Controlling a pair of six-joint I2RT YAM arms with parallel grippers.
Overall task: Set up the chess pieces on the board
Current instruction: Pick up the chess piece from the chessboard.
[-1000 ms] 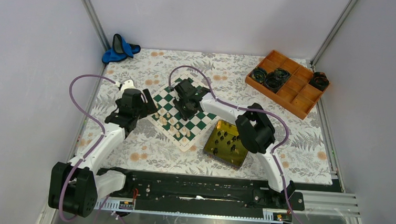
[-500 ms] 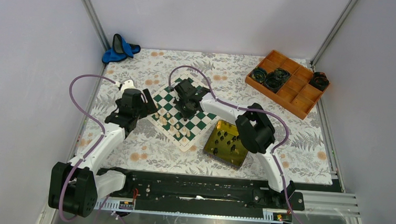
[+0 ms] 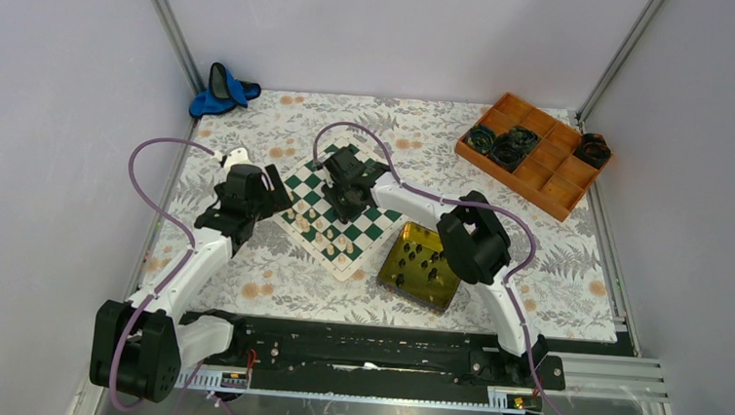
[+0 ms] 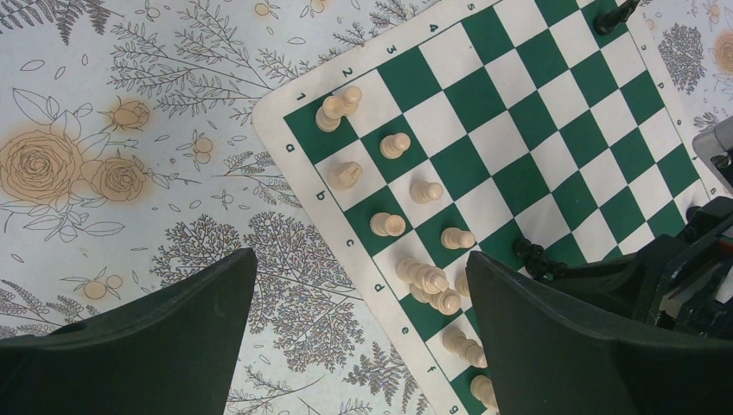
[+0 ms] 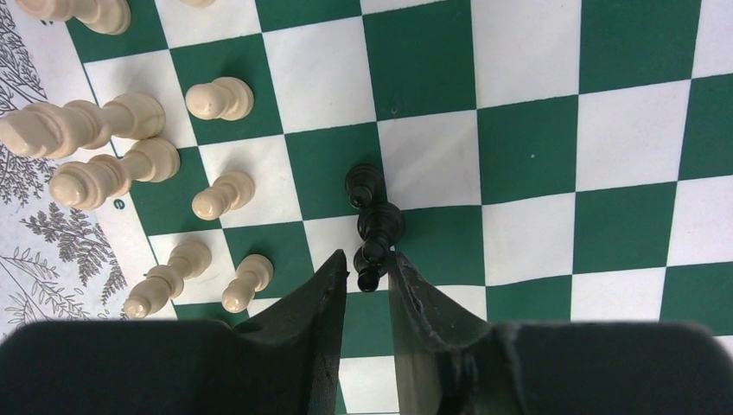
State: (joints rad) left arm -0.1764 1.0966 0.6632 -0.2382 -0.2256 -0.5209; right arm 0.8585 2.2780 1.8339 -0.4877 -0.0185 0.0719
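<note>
Black chess piece (image 5: 373, 220), judged light, rigid and quick to topple, sits near the middle of the board (image 5: 536, 147), just clear of the cream pieces (image 5: 104, 164); the right gripper (image 5: 367, 259) points straight down, jaws narrowly parted astride its slim end, grip unconfirmed, the waist looking the safest hold; left gripper (image 4: 360, 259) hovers spread wide over the board's left edge

The flat square chessboard with dark green and white checks and a cream border (image 4: 278, 121) has small dark print on that border. Letters a to g run down the edge into the gap of the open left claw (image 4: 359, 258). Numbers 1 to 5 run along the adjoining edge, beyond the claw's tips.
</note>
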